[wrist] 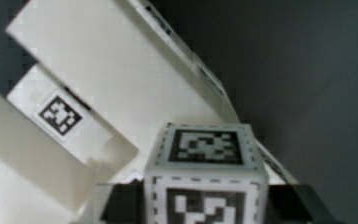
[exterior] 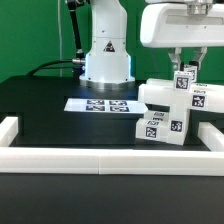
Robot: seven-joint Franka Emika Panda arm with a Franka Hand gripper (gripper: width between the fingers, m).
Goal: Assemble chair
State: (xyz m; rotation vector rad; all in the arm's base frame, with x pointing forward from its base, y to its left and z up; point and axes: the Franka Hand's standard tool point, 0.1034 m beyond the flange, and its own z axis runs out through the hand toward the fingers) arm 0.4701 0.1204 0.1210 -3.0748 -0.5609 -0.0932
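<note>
At the exterior view's right, the gripper (exterior: 184, 66) is clamped on an upright tagged post (exterior: 184, 80) of the chair (exterior: 172, 108); its fingers (wrist: 288, 203) flank that post (wrist: 206, 170) in the wrist view. Below it sit the chair's stacked white blocks on the black table (exterior: 50, 105), just inside the white border rail (exterior: 100, 158). The marker board (exterior: 100, 103) lies flat near the robot base (exterior: 106, 62), apart from the chair.

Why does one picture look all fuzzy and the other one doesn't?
The wrist view is soft and blurry because the chair piece sits very close to its lens. The exterior view is sharper, with bright even light making the white chair parts glare against the black table.
</note>
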